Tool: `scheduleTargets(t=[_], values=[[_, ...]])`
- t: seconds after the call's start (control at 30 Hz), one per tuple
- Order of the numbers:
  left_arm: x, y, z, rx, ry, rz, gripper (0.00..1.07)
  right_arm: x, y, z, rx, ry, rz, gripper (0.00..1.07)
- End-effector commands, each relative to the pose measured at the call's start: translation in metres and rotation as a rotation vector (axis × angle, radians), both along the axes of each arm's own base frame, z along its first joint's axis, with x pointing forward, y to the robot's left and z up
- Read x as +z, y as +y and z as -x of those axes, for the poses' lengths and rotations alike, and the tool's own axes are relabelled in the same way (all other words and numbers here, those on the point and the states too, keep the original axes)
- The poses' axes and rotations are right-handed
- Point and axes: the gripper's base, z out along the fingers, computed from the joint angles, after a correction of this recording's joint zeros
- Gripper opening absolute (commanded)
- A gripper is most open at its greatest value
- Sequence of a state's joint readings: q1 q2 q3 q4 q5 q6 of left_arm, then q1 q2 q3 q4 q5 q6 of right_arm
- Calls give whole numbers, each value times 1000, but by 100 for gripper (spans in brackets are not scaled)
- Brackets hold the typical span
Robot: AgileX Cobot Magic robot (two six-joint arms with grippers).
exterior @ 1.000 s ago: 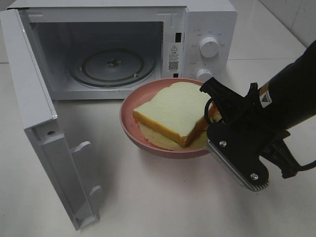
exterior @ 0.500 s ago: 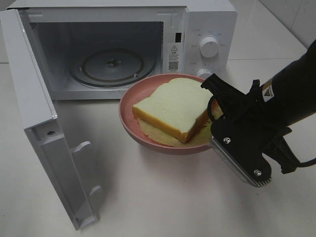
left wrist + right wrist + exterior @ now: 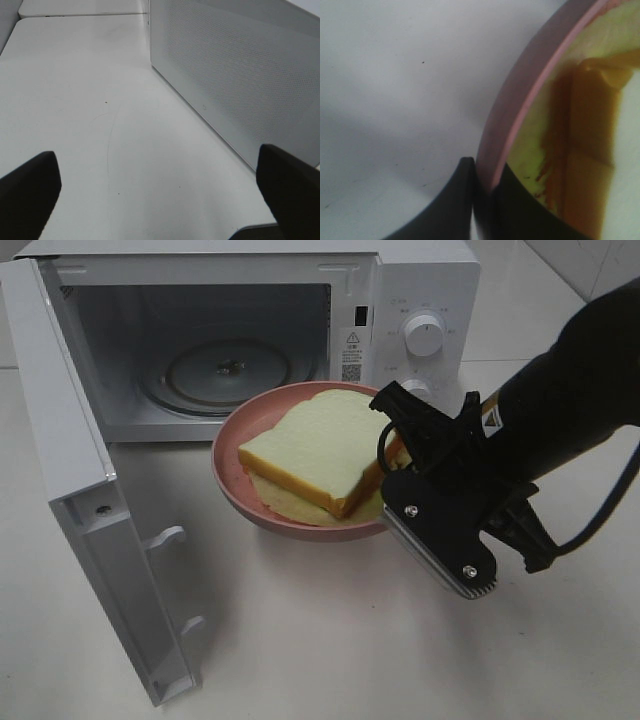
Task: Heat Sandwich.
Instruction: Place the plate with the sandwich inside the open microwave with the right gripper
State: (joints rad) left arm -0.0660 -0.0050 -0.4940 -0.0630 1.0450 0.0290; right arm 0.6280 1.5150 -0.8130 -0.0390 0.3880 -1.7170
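Overhead and wrist views; the right gripper [image 3: 396, 478] is nearly closed, its two dark fingers [image 3: 455, 200] pinching the rim of the round pink plate [image 3: 232, 490] from the side nearest the control dials [image 3: 423, 334]; the sandwich [image 3: 318, 445], thick pale bread with a golden-orange crust over a thin yellowish layer, lies on that plate, just in front of the microwave [image 3: 420, 280] and partly overlapping its lower front edge; the door [image 3: 85, 490] stands swung wide to the left, exposing the glass turntable [image 3: 228, 372]; the left gripper [image 3: 157, 165] is spread fully apart and holds nothing, poised over the white table [image 3: 100, 100] beside the oven's open door.
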Motion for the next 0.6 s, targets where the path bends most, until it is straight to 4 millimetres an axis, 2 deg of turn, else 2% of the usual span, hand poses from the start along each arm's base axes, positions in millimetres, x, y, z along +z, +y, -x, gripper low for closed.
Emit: scheduleTargets(t=[0.03,0.6], values=[[0,0,3,-3,-27,1,100,3,7,-7,-8,-22,-23,0],[0,0,3,-3,-27,1,100,-3,36,-47,-16,-25,-30,0]])
